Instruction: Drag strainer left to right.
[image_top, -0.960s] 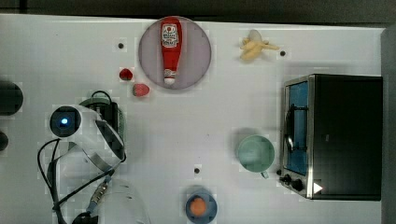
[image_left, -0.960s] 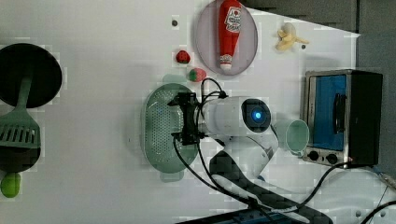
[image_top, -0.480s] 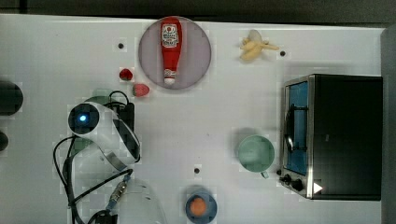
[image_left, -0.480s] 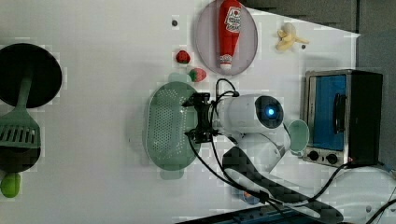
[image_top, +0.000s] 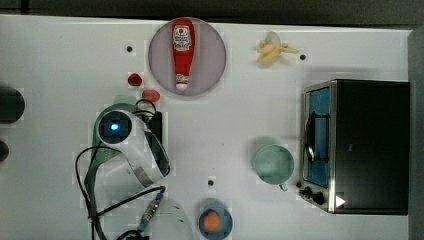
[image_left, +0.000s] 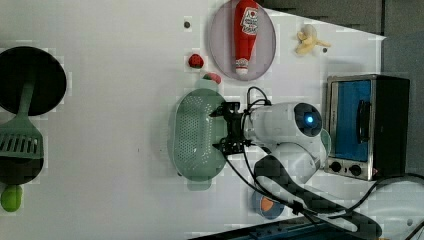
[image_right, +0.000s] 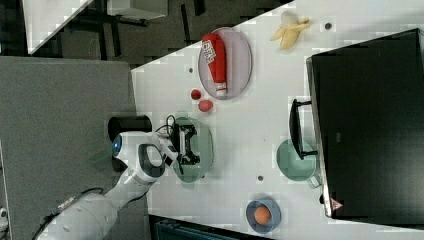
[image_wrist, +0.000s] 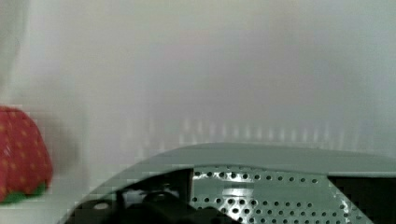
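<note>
The strainer (image_left: 195, 135) is a large pale mint-green oval colander with a hole-filled bottom, lying on the white table. In the top view my arm covers most of the strainer (image_top: 102, 150). My gripper (image_left: 222, 129) reaches down inside the bowl, against the wall on the left view's right, with its black fingers spread wide and open. The right view shows the gripper (image_right: 186, 145) over the strainer (image_right: 204, 145) too. In the wrist view the strainer's rim and holes (image_wrist: 261, 186) lie between the dark fingers (image_wrist: 154, 200).
A ketchup bottle (image_top: 183, 50) lies on a grey plate (image_top: 210, 55). A strawberry (image_top: 151, 95) sits close to the strainer. A mint cup (image_top: 274, 164), a toaster oven (image_top: 357, 145), a blue bowl (image_top: 202, 222) and a banana (image_top: 274, 50) are toward the top view's right.
My arm has moved toward the top view's right, and the strainer has slid a little that way with it. The fingers have stayed spread.
</note>
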